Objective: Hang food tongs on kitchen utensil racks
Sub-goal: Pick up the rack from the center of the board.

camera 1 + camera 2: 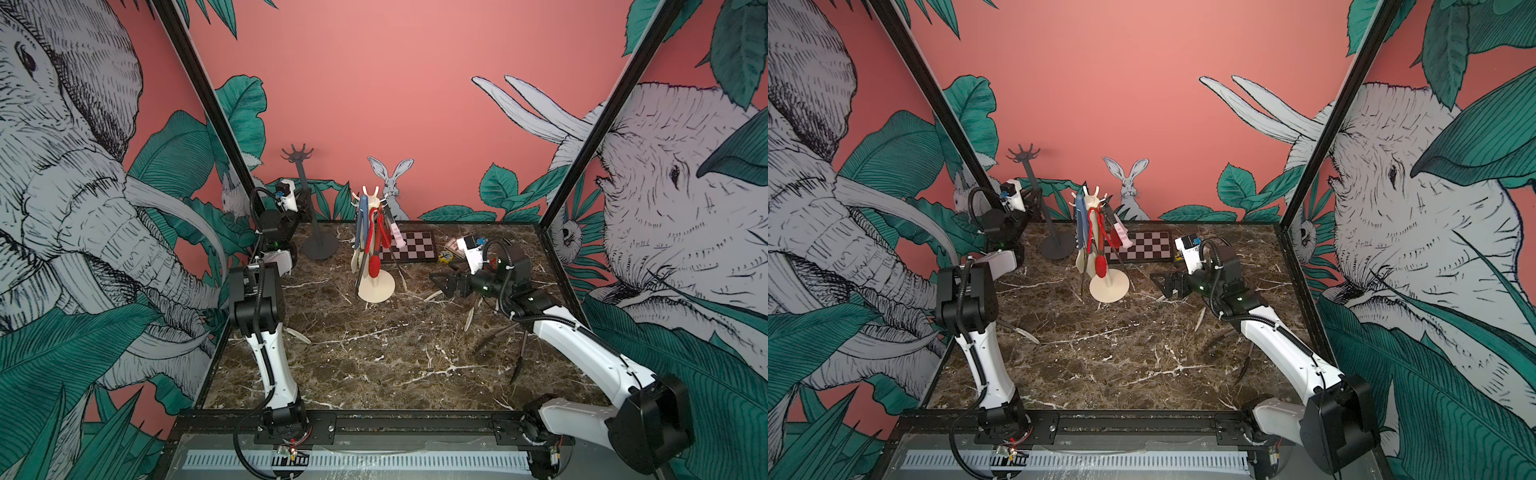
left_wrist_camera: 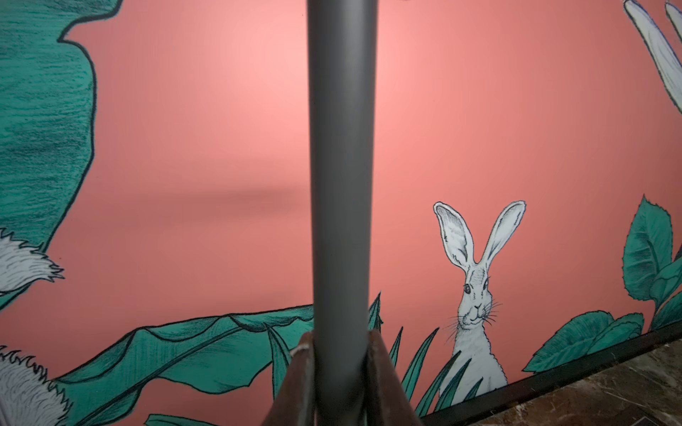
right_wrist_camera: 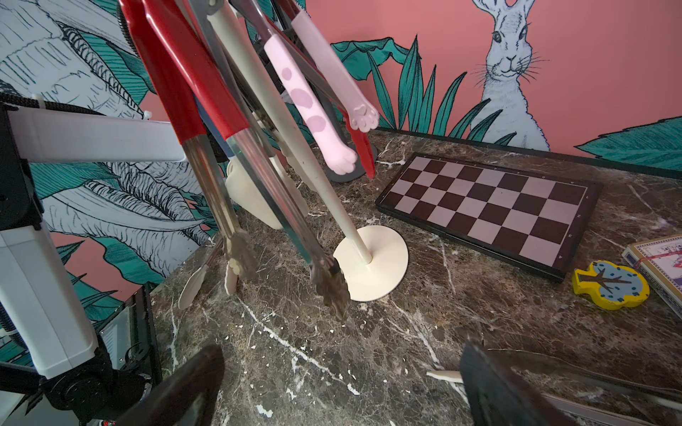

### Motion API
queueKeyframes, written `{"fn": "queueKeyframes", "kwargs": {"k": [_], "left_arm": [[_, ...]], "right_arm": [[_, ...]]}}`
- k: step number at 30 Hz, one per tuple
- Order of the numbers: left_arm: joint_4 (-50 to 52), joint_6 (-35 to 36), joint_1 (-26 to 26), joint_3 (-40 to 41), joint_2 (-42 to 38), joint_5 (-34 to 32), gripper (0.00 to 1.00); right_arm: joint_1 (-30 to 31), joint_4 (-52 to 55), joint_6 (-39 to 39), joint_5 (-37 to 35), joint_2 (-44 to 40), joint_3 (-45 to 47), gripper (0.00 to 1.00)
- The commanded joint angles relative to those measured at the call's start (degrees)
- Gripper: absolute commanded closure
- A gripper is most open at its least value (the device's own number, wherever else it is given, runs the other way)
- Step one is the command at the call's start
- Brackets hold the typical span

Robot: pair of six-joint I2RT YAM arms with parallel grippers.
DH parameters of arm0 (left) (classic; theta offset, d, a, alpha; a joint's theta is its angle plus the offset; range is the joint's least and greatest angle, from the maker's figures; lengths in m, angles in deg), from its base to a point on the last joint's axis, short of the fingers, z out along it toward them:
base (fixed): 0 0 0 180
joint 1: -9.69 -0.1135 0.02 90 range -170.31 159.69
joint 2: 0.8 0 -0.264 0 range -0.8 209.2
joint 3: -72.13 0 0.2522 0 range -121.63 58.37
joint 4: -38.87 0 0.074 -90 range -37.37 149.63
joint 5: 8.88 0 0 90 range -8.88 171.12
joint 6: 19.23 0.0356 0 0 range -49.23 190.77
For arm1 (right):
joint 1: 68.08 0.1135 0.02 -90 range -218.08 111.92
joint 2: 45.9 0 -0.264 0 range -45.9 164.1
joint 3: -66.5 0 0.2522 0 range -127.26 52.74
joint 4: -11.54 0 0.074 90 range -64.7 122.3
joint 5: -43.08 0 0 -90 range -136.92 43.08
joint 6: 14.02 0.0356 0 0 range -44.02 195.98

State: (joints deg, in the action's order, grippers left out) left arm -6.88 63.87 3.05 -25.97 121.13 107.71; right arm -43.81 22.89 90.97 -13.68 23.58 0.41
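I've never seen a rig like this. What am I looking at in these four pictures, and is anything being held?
Two robot arms work at a marble table. Two pictures look down from overhead, nearly alike; the other two come from a camera on each arm's wrist. Several food tongs hang on the cream rack; other tongs and a checkered board lie on the table. The left gripper clamps the pole of the dark grey rack. The right gripper is open and holds nothing.

Two racks (image 1: 386, 286), roughly seven tongs (image 3: 306, 99), one checkerboard (image 1: 411, 245), one yellow clock toy (image 3: 609, 286), one box (image 3: 660, 258).
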Motion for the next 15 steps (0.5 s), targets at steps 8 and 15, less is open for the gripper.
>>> {"fn": "queueKeyframes", "kwargs": {"k": [8,15], "left_arm": [[-1.5,-1.7,-0.2,-1.8,-6.5,0.9,1.00],[1.5,1.1,-0.1,3.9,-17.1,0.4,1.00]], "right_arm": [[0.1,-1.3,-1.0,-1.1,-4.0,0.9,0.01],[0.2,-1.6,-1.5,-1.9,-5.5,1.4,0.01]]}}
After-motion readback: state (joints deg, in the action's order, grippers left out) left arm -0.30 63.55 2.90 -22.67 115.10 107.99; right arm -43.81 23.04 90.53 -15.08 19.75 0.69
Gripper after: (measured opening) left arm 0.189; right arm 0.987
